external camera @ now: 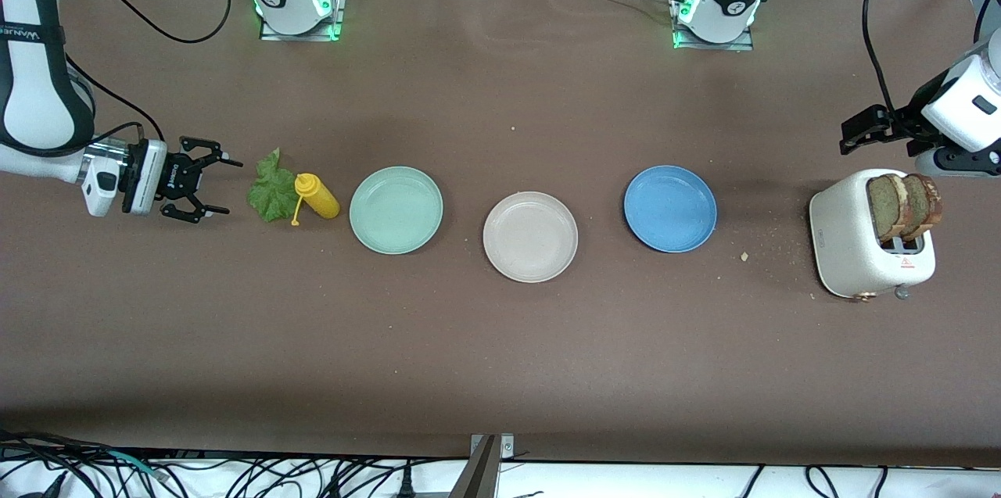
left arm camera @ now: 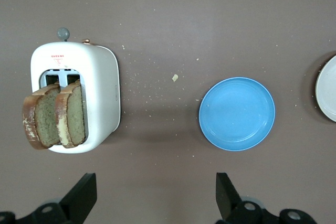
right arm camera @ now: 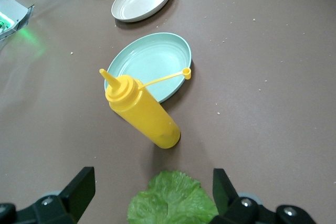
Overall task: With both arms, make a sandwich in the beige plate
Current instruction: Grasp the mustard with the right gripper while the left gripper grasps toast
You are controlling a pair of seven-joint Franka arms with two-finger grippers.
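Observation:
Two toasted bread slices [external camera: 903,205] stand up out of the white toaster [external camera: 848,248] at the left arm's end of the table; they also show in the left wrist view [left arm camera: 55,119]. The green lettuce leaf [external camera: 271,187] lies flat at the right arm's end. The beige plate [external camera: 530,237] sits bare at the table's middle. My right gripper [external camera: 227,187] is open and empty, just beside the leaf; in the right wrist view [right arm camera: 152,192] the leaf [right arm camera: 173,200] lies between its fingers. My left gripper [external camera: 851,134] is open and empty over bare table beside the toaster.
A yellow squeeze bottle [external camera: 317,195] lies beside the leaf, between it and the mint-green plate [external camera: 356,210]. A blue plate [external camera: 669,209] sits between the beige plate and the toaster. Crumbs lie near the toaster.

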